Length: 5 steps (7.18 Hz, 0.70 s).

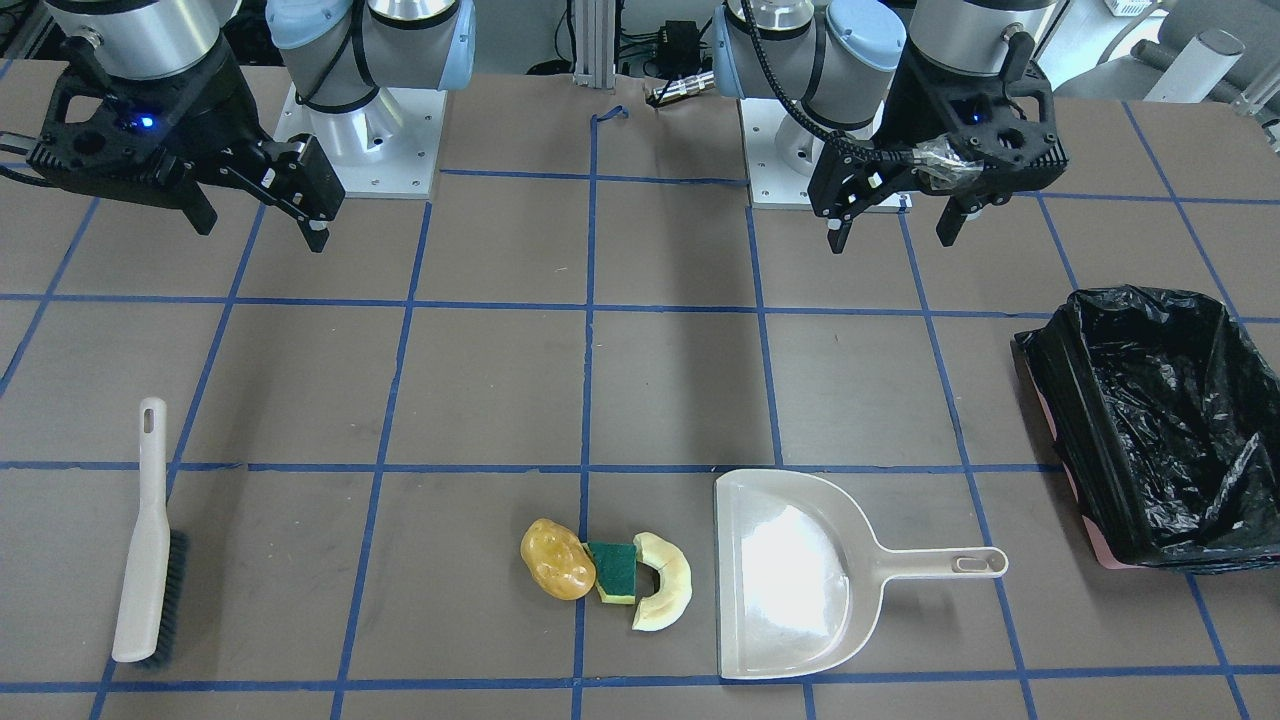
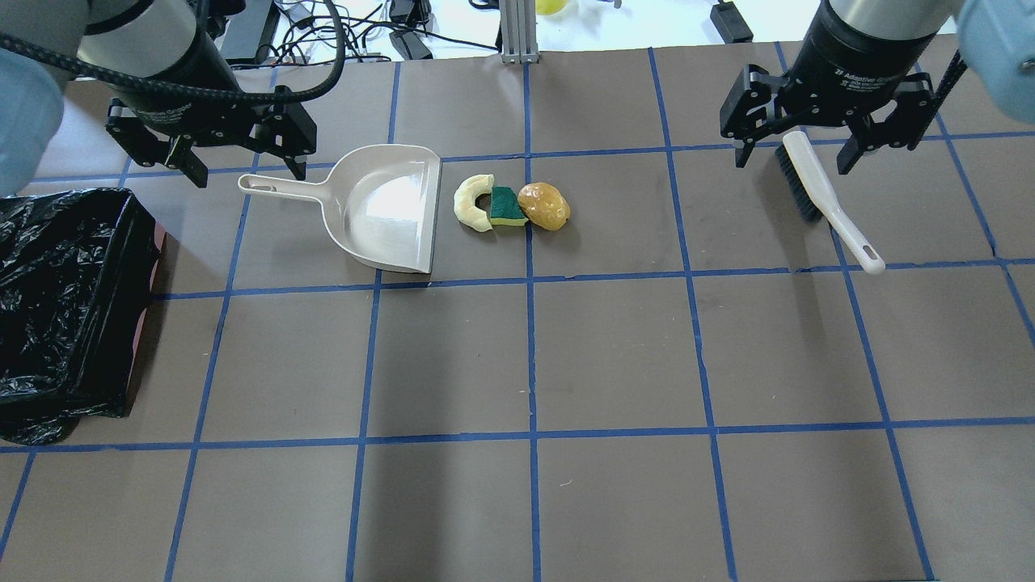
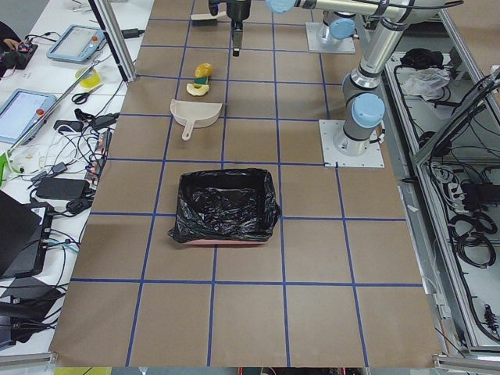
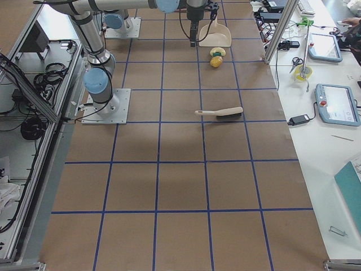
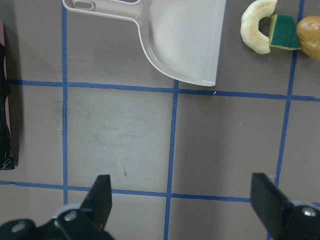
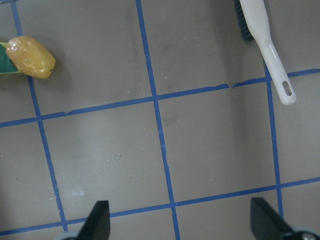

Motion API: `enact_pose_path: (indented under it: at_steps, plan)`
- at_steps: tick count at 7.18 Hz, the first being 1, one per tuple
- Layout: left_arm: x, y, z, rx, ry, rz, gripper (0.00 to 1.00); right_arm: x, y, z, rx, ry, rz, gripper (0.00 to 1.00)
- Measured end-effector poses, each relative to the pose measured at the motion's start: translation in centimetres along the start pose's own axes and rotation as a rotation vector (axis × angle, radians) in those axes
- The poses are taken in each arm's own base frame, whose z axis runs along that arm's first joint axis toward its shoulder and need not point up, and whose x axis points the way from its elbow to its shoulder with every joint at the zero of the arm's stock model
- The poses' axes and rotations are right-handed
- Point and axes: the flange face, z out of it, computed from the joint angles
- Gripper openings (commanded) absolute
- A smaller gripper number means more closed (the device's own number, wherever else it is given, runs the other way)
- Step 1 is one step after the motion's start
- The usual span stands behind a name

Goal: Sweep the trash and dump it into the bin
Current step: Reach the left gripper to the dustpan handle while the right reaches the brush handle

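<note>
Left gripper [image 1: 893, 238] and right gripper [image 1: 262, 232] are hovering wide open and empty over the table [image 1: 500, 380], trash [image 1: 606, 573] lying ahead between them, bin [image 1: 1070, 400] sitting outboard of the left gripper.

Beige plastic dustpan [image 2: 388, 218] is closing off one end of the three-piece trash row [image 2: 507, 208], while brown taped table [image 2: 663, 218] is lying open between its other end and the white-handled brush [image 2: 825, 198].
</note>
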Motion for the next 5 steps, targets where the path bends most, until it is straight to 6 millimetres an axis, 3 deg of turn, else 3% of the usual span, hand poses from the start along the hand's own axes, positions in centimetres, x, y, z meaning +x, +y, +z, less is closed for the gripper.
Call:
enact_pose_path:
  at_steps: [5]
  plan:
    - [0.1, -0.5, 1.1, -0.015, 0.003, 0.002, 1.00, 0.1, -0.2, 0.0, 0.007, 0.006, 0.010, 1.00]
